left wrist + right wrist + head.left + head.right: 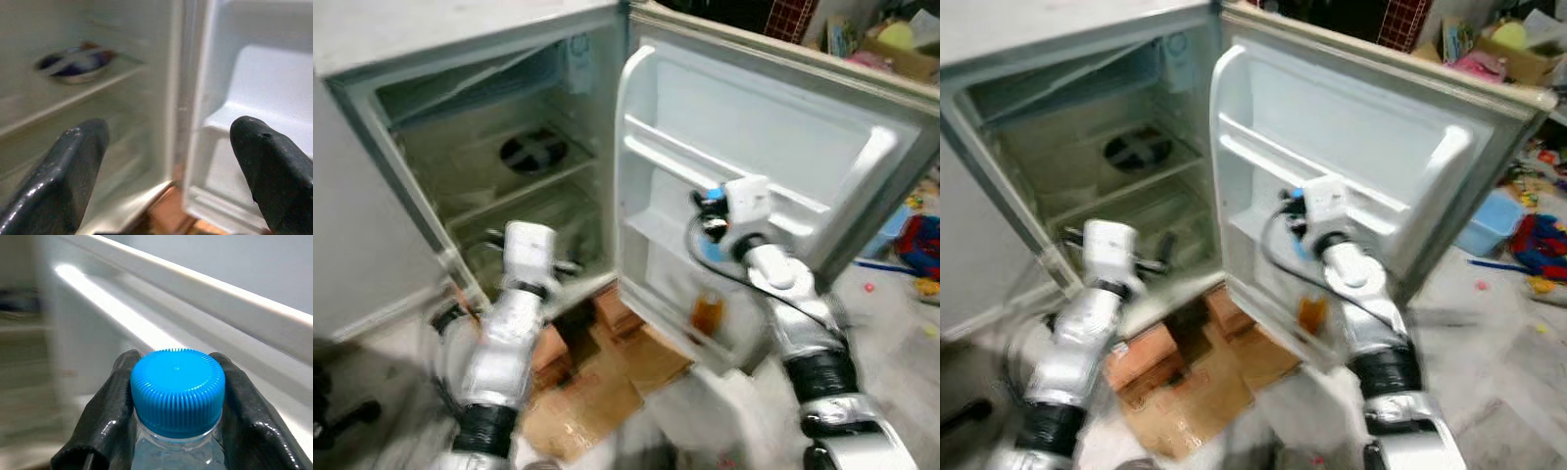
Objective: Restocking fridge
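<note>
Fridge (489, 147) stands open in front of you, door (773, 166) swung out to the right, its inner shelves facing the camera. Head views are a bit motion-blurred.

Bottle (177, 401): clear plastic with a blue ribbed cap (177, 389), clamped in your right gripper (710, 220). In the right wrist view both black fingers (105, 426) press against the neck just under the cap, one on each side. The gripper sits up against the inside of the door, at the level of the middle door shelf (744, 186), with the white shelf rail running just behind the cap. From the head views you can't tell whether the bottle base is resting on a shelf or hanging free.

Your left gripper (533, 264) is empty, fingers spread wide apart; the left wrist view shows both fingertips (73, 161) with a clear gap and nothing between them. It's low at the fridge opening, near the bottom of the main compartment, pointing inward.

Inside the compartment: a dark round item (76, 63) on an upper shelf, too blurred to identify. Something amber (707, 315) sits in the lowest door shelf, also unclear.

Flattened cardboard (597, 382) lies on the floor under the door. Toys and clutter (911, 245) on the floor far right.
</note>
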`<state>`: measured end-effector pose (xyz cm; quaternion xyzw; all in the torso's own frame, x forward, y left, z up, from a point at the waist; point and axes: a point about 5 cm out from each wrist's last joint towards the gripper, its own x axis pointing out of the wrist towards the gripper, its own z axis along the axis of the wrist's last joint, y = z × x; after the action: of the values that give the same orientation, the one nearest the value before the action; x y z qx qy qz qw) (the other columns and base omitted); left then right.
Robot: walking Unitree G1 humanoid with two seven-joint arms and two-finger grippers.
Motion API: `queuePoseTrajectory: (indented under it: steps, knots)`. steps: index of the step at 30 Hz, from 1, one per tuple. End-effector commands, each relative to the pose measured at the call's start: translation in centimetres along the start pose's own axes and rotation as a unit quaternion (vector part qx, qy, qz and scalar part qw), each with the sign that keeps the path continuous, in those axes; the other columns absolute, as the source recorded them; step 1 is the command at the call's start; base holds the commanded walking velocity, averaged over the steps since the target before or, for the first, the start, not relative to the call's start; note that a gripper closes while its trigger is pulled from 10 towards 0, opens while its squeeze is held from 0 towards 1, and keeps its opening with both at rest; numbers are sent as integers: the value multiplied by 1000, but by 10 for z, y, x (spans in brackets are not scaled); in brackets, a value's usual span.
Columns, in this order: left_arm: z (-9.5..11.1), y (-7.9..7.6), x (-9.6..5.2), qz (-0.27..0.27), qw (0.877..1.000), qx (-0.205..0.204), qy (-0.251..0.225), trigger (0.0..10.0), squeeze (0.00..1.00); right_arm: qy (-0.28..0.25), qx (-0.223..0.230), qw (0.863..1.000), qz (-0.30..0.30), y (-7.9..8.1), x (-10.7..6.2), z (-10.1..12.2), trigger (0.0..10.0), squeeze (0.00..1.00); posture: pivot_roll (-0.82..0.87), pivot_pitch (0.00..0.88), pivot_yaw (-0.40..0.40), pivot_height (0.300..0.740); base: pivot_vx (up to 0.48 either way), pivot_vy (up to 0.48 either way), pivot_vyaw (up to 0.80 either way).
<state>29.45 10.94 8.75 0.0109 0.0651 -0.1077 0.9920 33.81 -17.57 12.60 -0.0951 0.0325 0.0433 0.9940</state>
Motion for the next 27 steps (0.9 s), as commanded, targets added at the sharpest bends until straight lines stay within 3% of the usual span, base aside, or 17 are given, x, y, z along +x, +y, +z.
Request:
queuePoseTrajectory:
  steps: [1,10,17,27]
  knots:
    - [2,17,-2,28,1000,2,-1,10000,0,-12,5,999,-46,-11,3,8,10000,0,18,17,-27,740,0,0,0]
    - [2,18,-3,32,999,-9,-3,10000,0,-56,21,998,10,1,-7,15,10000,0,22,19,-28,740,0,0,0]
    - [4,17,-6,32,999,0,-10,10000,0,-62,30,996,59,28,-39,0,10000,0,20,23,-28,740,0,0,0]
    - [4,15,-5,26,1000,-3,-11,10000,0,-64,42,994,74,41,-50,-1,10000,0,17,22,-29,740,0,-472,0]
